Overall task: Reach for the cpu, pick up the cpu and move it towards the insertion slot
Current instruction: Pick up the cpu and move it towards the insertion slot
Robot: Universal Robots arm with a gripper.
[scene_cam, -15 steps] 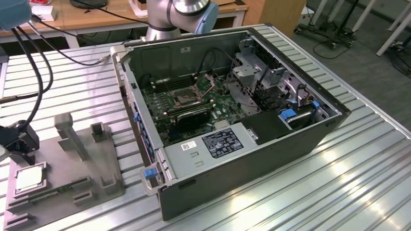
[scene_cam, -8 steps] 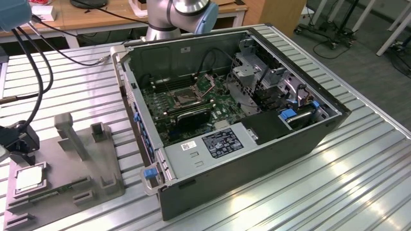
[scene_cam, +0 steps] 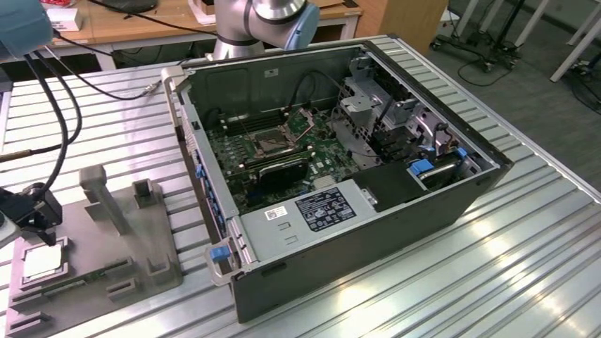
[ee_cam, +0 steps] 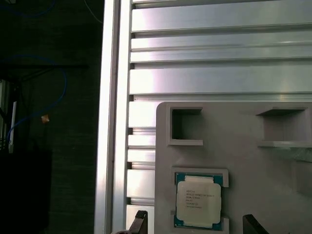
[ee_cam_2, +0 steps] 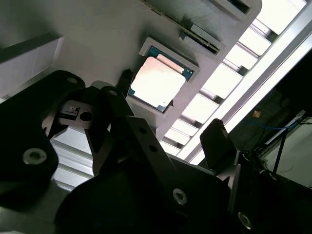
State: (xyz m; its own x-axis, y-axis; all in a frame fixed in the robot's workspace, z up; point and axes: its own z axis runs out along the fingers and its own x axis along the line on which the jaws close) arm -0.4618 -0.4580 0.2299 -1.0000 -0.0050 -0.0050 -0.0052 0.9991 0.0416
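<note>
Right now the gripper (scene_cam: 38, 224) hangs just above the cpu (scene_cam: 42, 262) with its jaws spread wide. In the first wrist view one fingertip (ee_cam: 139, 222) shows on each side of the chip, clear of its edges. The cpu lies flat in a square recess of the grey tray (scene_cam: 141, 232), at the exterior view's near left, on the slatted aluminium table (scene_cam: 488, 267). Well apart, toward the exterior view's right, stands the open computer case (scene_cam: 395, 211). The insertion slot (scene_cam: 272, 143) sits on the green board (scene_cam: 324, 165) inside it.
</note>
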